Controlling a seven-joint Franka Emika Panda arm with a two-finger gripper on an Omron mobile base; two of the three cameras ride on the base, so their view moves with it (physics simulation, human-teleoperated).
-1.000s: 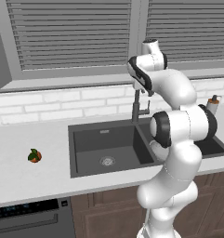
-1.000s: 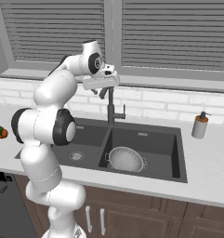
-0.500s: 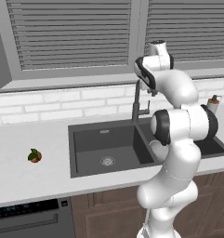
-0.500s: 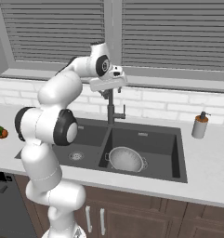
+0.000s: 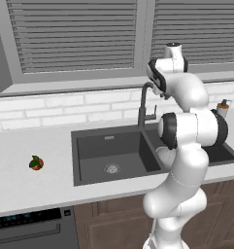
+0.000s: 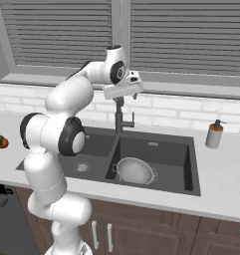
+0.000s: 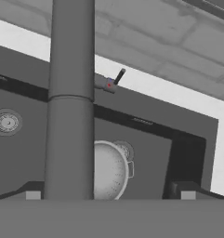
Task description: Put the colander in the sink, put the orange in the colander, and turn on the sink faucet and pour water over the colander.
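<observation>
Sitting in the right basin of the dark grey double sink [image 6: 188, 149] is the round metal colander [image 6: 135, 170], empty. The small orange-red fruit with green leaves [image 5: 36, 163] lies far left on the white countertop [image 5: 21, 180]. It looks light, firm and rolly; pinch it round its middle. The tool [image 6: 122, 89] hovers above the tall dark faucet [image 6: 119, 117], fingers seemingly spread.
</observation>
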